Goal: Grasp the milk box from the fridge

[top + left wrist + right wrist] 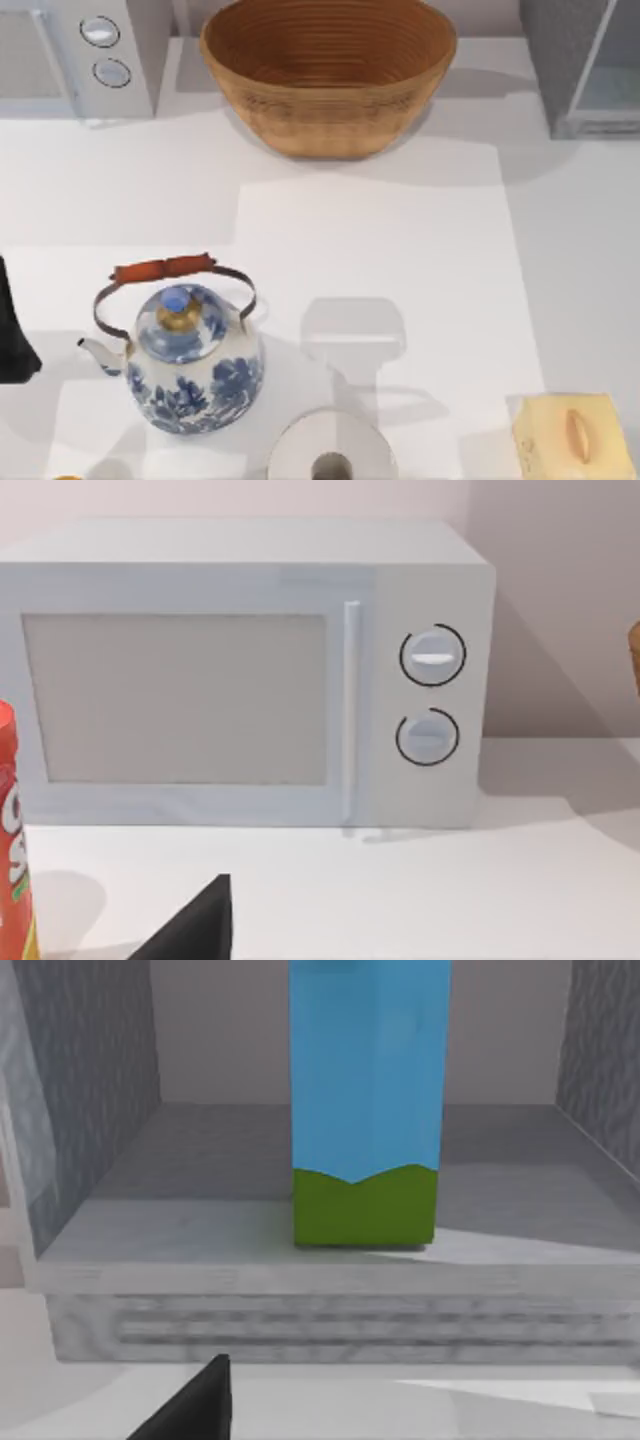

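The milk box point(366, 1110) stands upright on the floor of the fridge point(340, 1260), with light-blue sides and a green band at its base. The fridge's inside is open to the right wrist view, and its grey body point(580, 60) sits at the table's far right corner. A black part of my right gripper point(195, 1405) shows in front of the fridge's lower ledge, apart from the carton. My left arm point(12, 330) is parked at the table's left edge. A black part of my left gripper point(200, 925) faces the white appliance.
A white appliance with two round knobs point(95, 55) stands at the far left, and a woven basket point(328, 75) at the far middle. A blue-and-white kettle point(190, 360), a paper roll point(332, 455) and a pale yellow box point(575, 435) line the near side. A red can point(10, 830) stands by my left gripper.
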You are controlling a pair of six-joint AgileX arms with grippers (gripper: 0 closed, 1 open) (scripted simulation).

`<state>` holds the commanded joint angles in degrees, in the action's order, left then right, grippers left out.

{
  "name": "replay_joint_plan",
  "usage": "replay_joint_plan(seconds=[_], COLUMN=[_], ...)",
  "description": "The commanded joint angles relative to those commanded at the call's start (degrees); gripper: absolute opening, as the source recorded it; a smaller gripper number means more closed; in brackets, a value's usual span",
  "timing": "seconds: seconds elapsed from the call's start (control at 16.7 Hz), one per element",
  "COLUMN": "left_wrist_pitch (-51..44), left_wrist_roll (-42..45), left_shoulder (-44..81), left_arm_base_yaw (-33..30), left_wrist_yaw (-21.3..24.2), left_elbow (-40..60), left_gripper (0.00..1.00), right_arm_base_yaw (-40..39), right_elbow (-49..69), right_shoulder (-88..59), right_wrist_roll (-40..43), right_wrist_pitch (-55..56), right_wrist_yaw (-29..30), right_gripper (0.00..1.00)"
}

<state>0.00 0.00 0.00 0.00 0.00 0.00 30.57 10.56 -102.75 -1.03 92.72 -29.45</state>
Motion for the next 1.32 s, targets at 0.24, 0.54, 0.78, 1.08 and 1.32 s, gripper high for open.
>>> replay_joint_plan(seconds=[0.24, 0.54, 0.78, 1.08, 1.32], left_wrist_pitch=[0.0, 0.0, 0.0, 0.0, 0.0], left_wrist_roll=[0.0, 0.0, 0.0, 0.0, 0.0], left_shoulder=[0.0, 0.0, 0.0, 0.0, 0.0], left_arm_base_yaw=[0.0, 0.0, 0.0, 0.0, 0.0], left_wrist_yaw=[0.0, 0.0, 0.0, 0.0, 0.0], left_elbow=[0.0, 0.0, 0.0, 0.0, 0.0], left_gripper=[1.0, 1.0, 1.0, 1.0, 1.0], right_arm_base_yaw=[1.1, 0.6, -5.8, -14.8, -16.9], right_elbow=[2.0, 17.0, 34.0, 45.7, 46.3], right_shoulder=[1.1, 0.4, -7.8, -18.4, -20.8], right_wrist_roll=[0.4, 1.4, 1.3, 0.6, 0.4], right_wrist_pitch=[-1.1, -7.6, -16.1, -24.6, -25.9], right_wrist_yaw=[-1.0, -2.8, 3.3, 15.2, 17.8], right_gripper=[1.0, 1.0, 1.0, 1.0, 1.0])
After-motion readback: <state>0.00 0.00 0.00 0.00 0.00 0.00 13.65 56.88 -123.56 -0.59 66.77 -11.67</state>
